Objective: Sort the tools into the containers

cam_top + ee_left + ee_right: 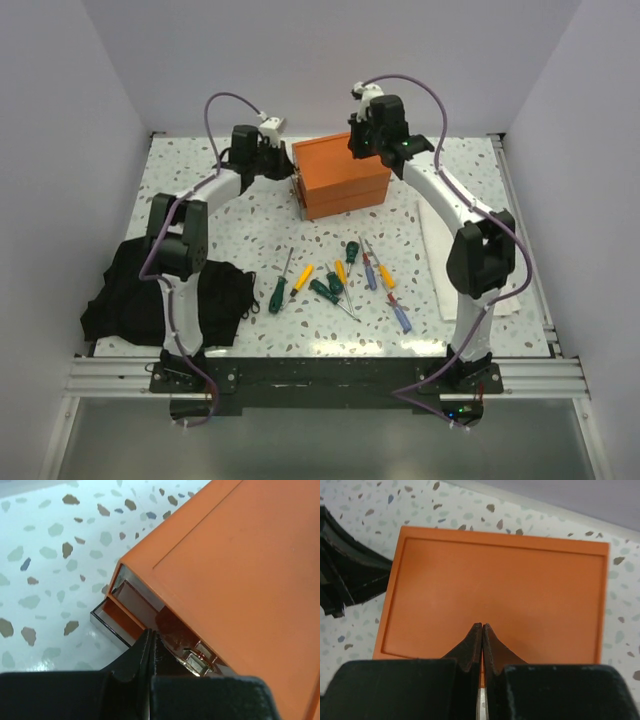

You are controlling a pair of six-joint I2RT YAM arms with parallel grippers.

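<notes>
Pressed together on nothing, the right fingers [470, 650] hover over the lid of the orange box [495, 595]. The left fingers [137, 657], likewise closed and empty, sit just beside its end, where the clear bin [107, 622] shows its rim. About ten screwdrivers [327, 288] lie loose on the worktop [230, 220], well apart from the box, so sorting looks not yet begun.
</notes>
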